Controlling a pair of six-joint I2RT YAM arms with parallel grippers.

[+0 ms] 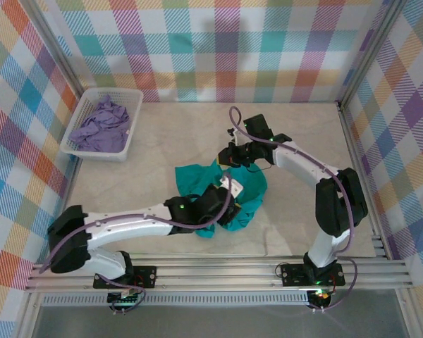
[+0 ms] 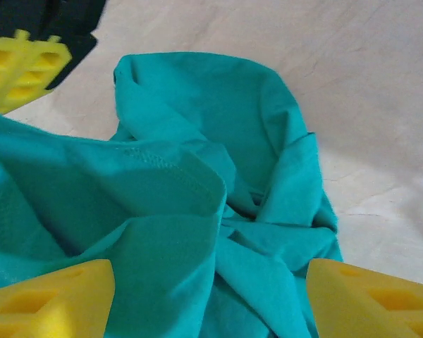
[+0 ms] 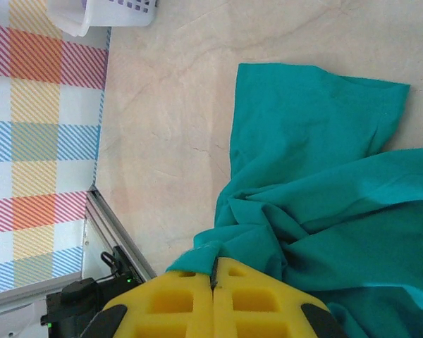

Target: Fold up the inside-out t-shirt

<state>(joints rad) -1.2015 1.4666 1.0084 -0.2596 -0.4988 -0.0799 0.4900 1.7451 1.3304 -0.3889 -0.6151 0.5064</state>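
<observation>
- Right now the inside-out t-shirt (image 1: 190, 179) lies bunched in a heap at the middle of the table (image 1: 127, 183). It is well apart from the basket (image 1: 132, 132) that holds the lavender garment (image 1: 102, 125).
- Your right gripper (image 3: 213, 271) has its fingers pressed together and looks to be pinching a fold at the shirt's edge. Your left gripper (image 2: 211, 282) hangs just over the heap, fingers spread, with nothing between them.
- By my reading, the step in hand is opening the heap out flat before any fold is made.
- Bring the left claw down on the stitched hem that runs across the middle of its own view. Avoid the thick knot of folds to the right of it.
- Take one layer only. Soft cotton like this bunches easily, and catching two layers would likely drag the whole heap along.
- Hold the right pinch firm while the left closes. Then draw the two apart low over the table, so the cloth slides open rather than lifting in a clump.
- You cannot tell collar from hem or sleeve here, because the neck and its tag are lost among the folds.
- One flatter flap in the right wrist view lies out on the bare table. Whether it is a sleeve or a hem corner is unclear.
- From above, the left arm covers the near part of the shirt, and the right wrist view cuts the cloth off at its right and bottom edges.
- How much fabric sits inside the right pinch is hidden behind its own fingers.
</observation>
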